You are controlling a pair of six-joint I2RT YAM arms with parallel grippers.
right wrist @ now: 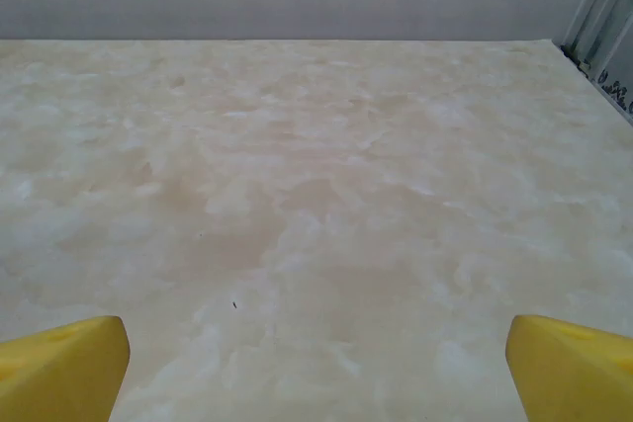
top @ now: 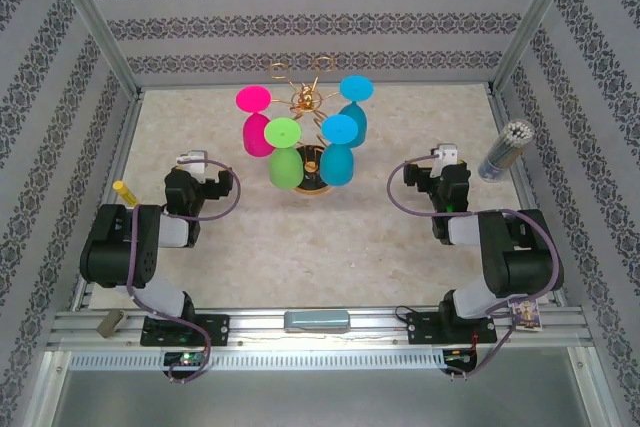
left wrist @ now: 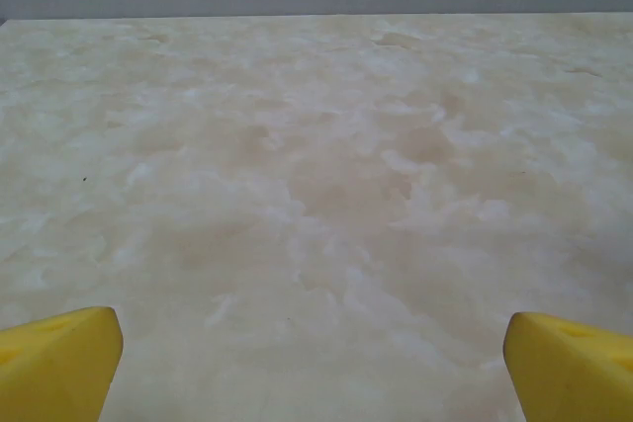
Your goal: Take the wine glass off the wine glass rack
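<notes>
The gold wire wine glass rack (top: 308, 99) stands at the middle back of the table on a round dark base (top: 312, 189). Several coloured wine glasses hang upside down from its ring arms: a pink one (top: 255, 127), a green one (top: 284, 159), a blue one (top: 338, 155) and a teal one (top: 354, 112). My left gripper (top: 193, 160) sits left of the rack, open and empty. My right gripper (top: 447, 155) sits right of the rack, also open and empty. Yellow fingertips (left wrist: 59, 363) (right wrist: 59, 368) stand wide apart over bare table in both wrist views.
A grey cylinder with white tips (top: 505, 149) stands at the right edge of the table (top: 300, 247). A yellow object (top: 124, 191) lies by the left arm. Patterned walls and metal frame posts enclose the table on three sides.
</notes>
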